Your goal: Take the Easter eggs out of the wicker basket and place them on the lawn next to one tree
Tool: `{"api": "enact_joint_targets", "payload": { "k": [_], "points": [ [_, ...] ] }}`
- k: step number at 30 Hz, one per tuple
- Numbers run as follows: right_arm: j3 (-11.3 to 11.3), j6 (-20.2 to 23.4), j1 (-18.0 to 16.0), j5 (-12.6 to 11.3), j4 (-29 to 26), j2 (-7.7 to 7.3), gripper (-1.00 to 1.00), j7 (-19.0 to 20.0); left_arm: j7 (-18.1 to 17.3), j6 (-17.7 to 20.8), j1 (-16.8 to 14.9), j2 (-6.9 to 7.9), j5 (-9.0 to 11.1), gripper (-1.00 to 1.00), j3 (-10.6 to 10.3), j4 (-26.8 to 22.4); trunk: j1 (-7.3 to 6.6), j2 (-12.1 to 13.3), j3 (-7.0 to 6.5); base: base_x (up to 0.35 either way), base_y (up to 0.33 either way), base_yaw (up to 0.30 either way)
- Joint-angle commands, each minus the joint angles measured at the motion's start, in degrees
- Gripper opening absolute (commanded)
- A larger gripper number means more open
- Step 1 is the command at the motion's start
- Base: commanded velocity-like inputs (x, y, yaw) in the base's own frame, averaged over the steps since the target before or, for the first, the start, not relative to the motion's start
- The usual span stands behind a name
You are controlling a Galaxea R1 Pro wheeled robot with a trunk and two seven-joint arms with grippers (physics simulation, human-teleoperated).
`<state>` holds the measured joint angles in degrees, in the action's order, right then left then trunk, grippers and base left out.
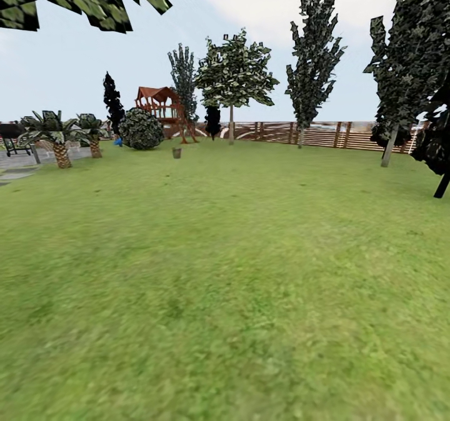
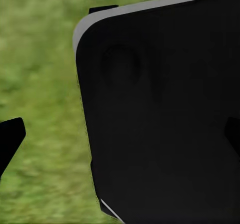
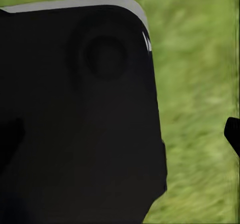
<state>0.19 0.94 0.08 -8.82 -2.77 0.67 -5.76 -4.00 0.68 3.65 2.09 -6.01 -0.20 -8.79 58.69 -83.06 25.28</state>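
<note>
Far across the lawn (image 1: 237,271), the wicker basket (image 1: 177,152) stands as a small brown shape on the grass. It is too distant to make out the Easter eggs. A tree (image 1: 231,124) with a pale trunk and light-green leaves rises behind it by the fence. In the left wrist view, my left gripper (image 2: 120,139) is open, its dark fingertips (image 2: 11,136) spread to both edges over my black base. My right gripper (image 3: 120,136) is likewise open, with one of its fingertips (image 3: 233,133) over grass.
A round dark bush (image 1: 141,129) and a wooden playhouse (image 1: 161,105) stand at the back left, with palms (image 1: 60,146) beside a paved area. Dark-leaved trees (image 1: 312,65) line the slatted fence (image 1: 312,133). More trunks (image 1: 389,146) stand at the right.
</note>
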Motion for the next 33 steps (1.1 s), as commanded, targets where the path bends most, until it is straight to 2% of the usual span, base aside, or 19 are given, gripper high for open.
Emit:
{"api": "enact_joint_targets", "payload": {
  "k": [1,4,7,9,12,14,18,23,25,33],
  "points": [
    [0.06,0.21,0.01,-1.18,-0.5,0.05,1.0,-0.81,-0.13,0.05,0.04,0.02,-0.6,1.0,0.0,-0.17,0.03,-0.02,0.05,0.326,-0.141,0.0],
    [0.07,0.47,0.01,-2.59,-1.08,-0.04,1.0,-1.34,-0.13,0.04,0.04,0.02,-0.59,1.0,-0.05,-0.17,0.03,-0.02,0.05,0.326,-0.144,0.0],
    [0.56,-0.35,0.01,-2.46,-1.62,0.38,1.0,-1.3,-0.14,0.03,0.04,0.02,-0.6,1.0,-0.06,-0.17,0.03,-0.02,0.05,0.326,-0.148,0.0],
    [2.31,-1.36,0.01,-0.75,-1.6,0.67,1.0,-1.13,-0.14,0.03,0.04,0.02,-0.59,1.0,-0.07,-0.17,0.03,-0.02,0.05,0.326,-0.15,0.0],
    [6.15,-1.32,0.01,3.45,0.36,0.74,1.0,-1.08,-0.14,0.02,0.04,0.02,-0.59,1.0,-0.07,-0.17,0.03,-0.02,0.05,0.326,-0.15,0.0],
    [6.74,-0.2,0.01,4.25,2.84,0.67,1.0,-1.26,-0.14,0.02,0.04,0.02,-0.59,1.0,-0.07,-0.17,0.03,-0.02,0.05,0.326,-0.15,0.0],
    [6.51,-0.35,0.01,2.94,1.11,0.18,1.0,-1.26,-0.14,0.02,0.04,0.02,-0.59,1.0,-0.07,-0.17,0.03,-0.02,0.05,0.326,-0.15,0.0],
    [6.7,-0.41,0.01,2.42,-0.06,0.18,1.0,-1.33,-0.14,0.02,0.04,0.02,-0.59,1.0,-0.05,-0.17,0.03,-0.02,0.05,0.326,-0.15,0.0],
    [6.43,-0.03,0.01,2.12,-0.54,-0.26,1.0,-1.24,-0.14,0.02,0.04,0.02,-0.59,1.0,-0.06,-0.17,0.03,-0.02,0.05,0.326,-0.15,0.0],
    [6.67,-0.24,0.01,1.22,-0.93,1.45,1.0,-0.97,-0.14,0.02,0.04,0.02,-0.59,1.0,-0.07,-0.17,0.03,-0.02,0.05,0.326,-0.151,-0.009]
  ]
}}
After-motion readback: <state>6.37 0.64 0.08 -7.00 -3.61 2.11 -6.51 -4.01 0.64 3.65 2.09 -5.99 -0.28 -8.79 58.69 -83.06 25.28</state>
